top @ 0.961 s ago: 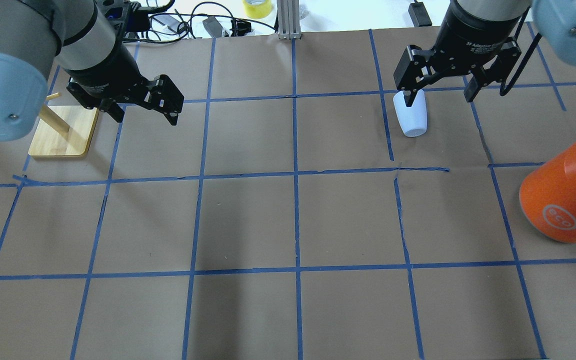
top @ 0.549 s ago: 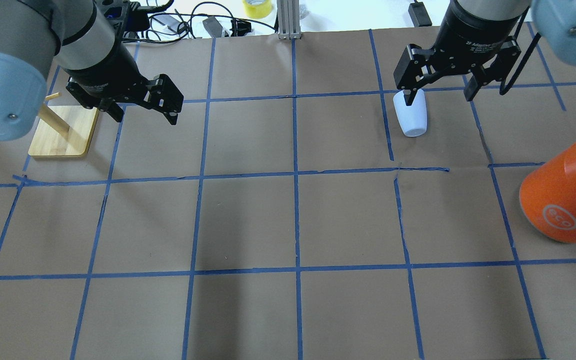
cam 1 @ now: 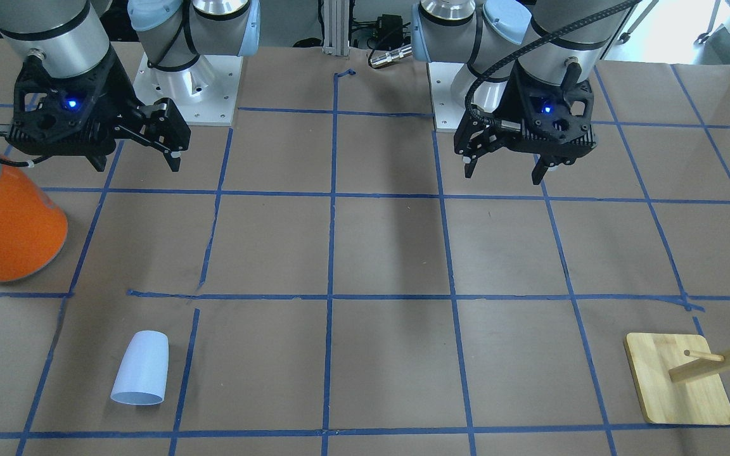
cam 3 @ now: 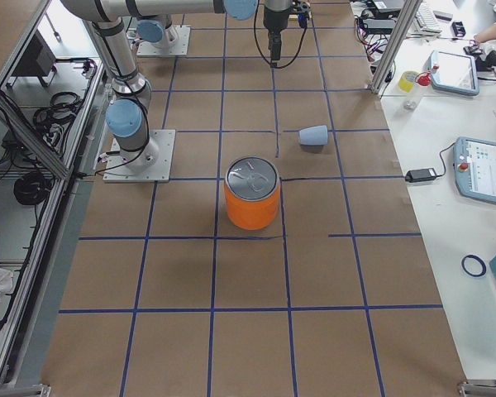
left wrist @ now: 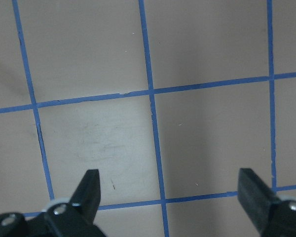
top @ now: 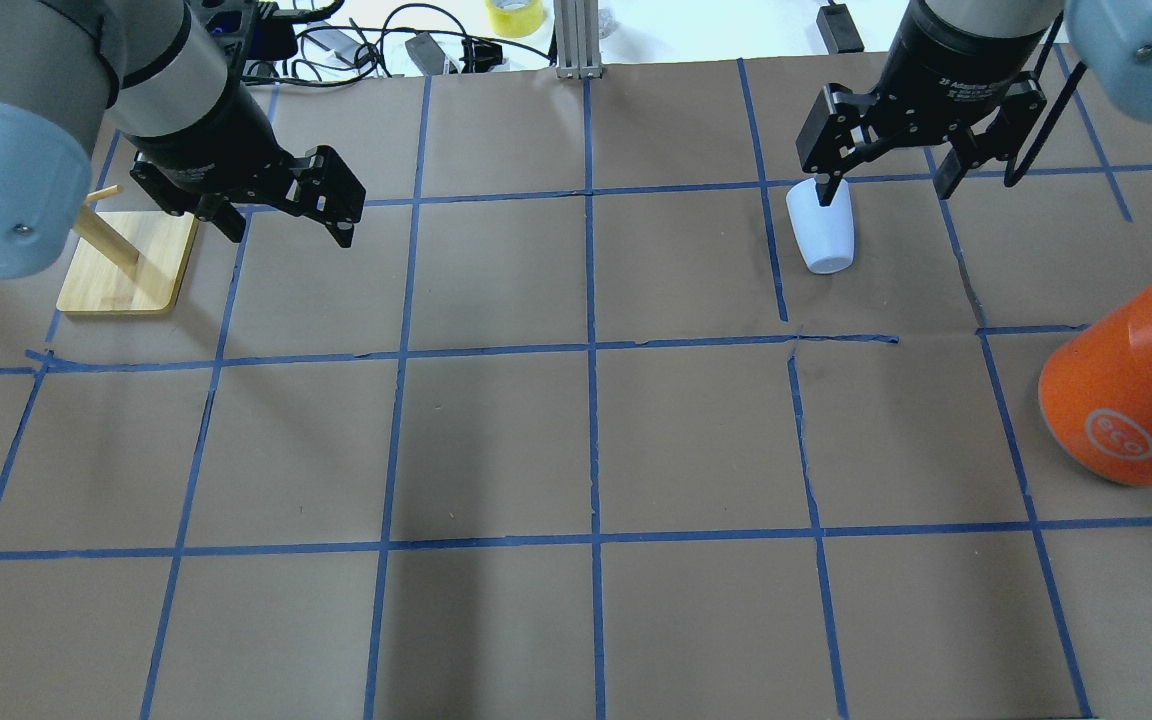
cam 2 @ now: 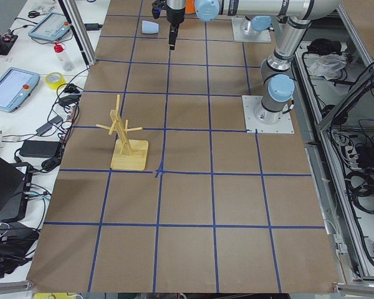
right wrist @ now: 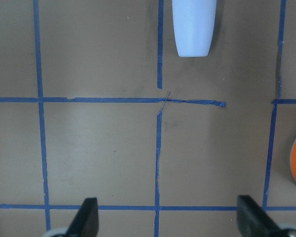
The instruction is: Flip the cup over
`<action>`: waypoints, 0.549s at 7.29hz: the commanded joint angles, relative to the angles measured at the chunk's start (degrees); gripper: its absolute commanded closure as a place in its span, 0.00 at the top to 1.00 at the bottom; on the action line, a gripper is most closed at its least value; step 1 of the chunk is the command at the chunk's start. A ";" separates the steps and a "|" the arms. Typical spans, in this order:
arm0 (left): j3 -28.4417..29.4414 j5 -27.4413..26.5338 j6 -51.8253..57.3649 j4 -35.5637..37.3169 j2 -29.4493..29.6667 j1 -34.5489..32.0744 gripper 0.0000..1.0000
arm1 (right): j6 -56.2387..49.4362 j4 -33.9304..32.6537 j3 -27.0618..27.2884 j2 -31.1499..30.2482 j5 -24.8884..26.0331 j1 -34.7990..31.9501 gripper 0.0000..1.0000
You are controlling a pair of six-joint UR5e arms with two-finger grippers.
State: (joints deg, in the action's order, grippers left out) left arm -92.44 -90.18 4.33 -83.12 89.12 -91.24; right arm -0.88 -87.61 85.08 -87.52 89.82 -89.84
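Cup (cam 1: 140, 368) apart from right end effector (cam 1: 137, 167)

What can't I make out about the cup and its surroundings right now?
Cup's wide end: in the overhead view the right gripper covers part of it; the right wrist view's top edge cuts it off.
Cup's inside: no view clearly shows it.
Orange can: cut by the overhead view's right edge and the front view's left edge.
Wooden stand's pegs: left arm hides them overhead; front view's right edge crops them.
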 commanded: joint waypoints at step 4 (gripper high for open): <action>0.07 0.00 0.06 -0.02 0.00 0.00 1.00 | -0.17 -0.63 0.26 6.64 -0.77 0.54 1.00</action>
State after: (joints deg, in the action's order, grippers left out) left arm -92.38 -90.18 4.37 -83.14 89.13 -91.23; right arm -0.81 -87.77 85.31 -83.89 89.76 -89.43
